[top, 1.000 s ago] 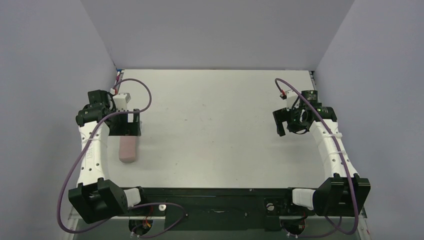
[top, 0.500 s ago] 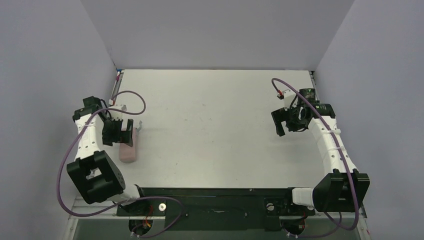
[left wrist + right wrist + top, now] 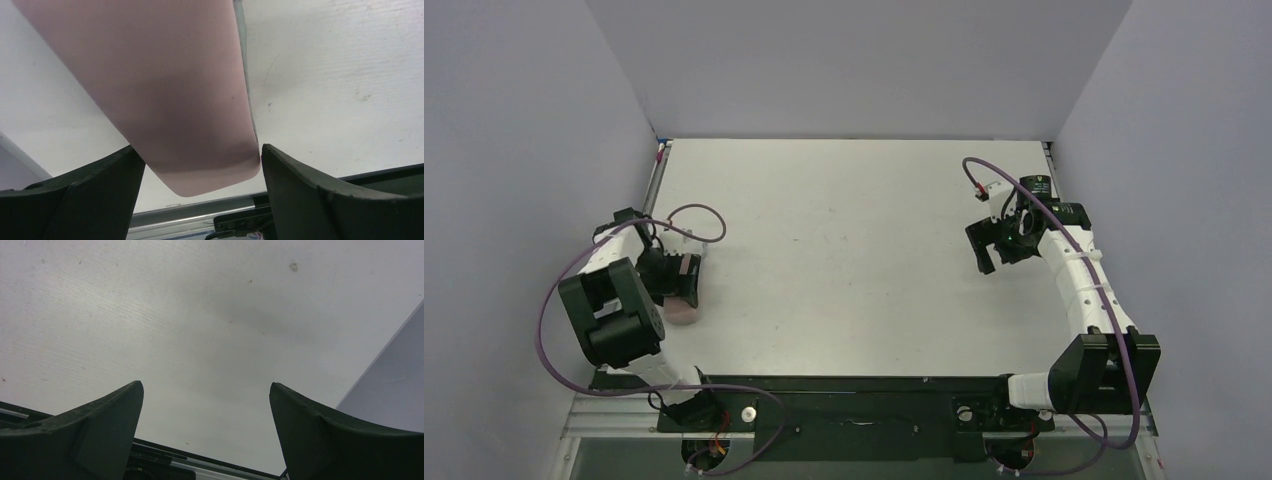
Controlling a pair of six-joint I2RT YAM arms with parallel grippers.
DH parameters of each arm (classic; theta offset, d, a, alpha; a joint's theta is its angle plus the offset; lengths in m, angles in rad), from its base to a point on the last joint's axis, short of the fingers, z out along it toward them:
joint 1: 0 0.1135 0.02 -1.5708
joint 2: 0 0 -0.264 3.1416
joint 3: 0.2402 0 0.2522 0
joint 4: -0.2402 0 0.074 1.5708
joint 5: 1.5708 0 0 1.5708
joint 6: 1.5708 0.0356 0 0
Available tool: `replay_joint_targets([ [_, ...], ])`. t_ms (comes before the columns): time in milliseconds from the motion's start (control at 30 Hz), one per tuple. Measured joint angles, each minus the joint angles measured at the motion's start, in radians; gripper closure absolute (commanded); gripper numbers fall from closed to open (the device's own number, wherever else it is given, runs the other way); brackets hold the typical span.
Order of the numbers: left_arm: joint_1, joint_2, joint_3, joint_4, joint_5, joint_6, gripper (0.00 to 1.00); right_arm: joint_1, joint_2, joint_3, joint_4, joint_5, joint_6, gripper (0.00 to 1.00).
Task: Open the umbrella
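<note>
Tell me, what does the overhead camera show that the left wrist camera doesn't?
Only the overhead view shows the whole table, the right arm and the right gripper, open above bare tabletop. Only the left wrist view shows close up the rounded end of the pink case sitting between the fingers. Both show the left gripper straddling that case on the table.

Case (image 3: 190, 90) is showing plain dusty pink; table (image 3: 325, 75) beneath it, grained off-white; left gripper (image 3: 201, 149) beside it, dark green-black.
</note>
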Motion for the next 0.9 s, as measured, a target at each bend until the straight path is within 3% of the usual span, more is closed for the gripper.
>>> replay_joint_targets([
  [133,-0.070,0.011,-0.011,0.034,-0.014,-0.019,0.36,0.000,0.002,0.000,-0.004,0.011,-0.010,0.08],
  [300,-0.270,0.013,-0.013,0.077,-0.041,-0.072,0.41,-0.003,0.002,0.000,-0.009,0.023,-0.021,0.08],
  [633,-0.721,0.126,0.118,0.089,-0.070,-0.205,0.42,-0.064,0.001,-0.025,-0.043,0.040,-0.062,0.08],
  [900,-1.012,0.295,0.344,0.063,-0.094,-0.129,0.41,-0.163,-0.002,-0.034,-0.111,0.037,-0.112,0.08],
])
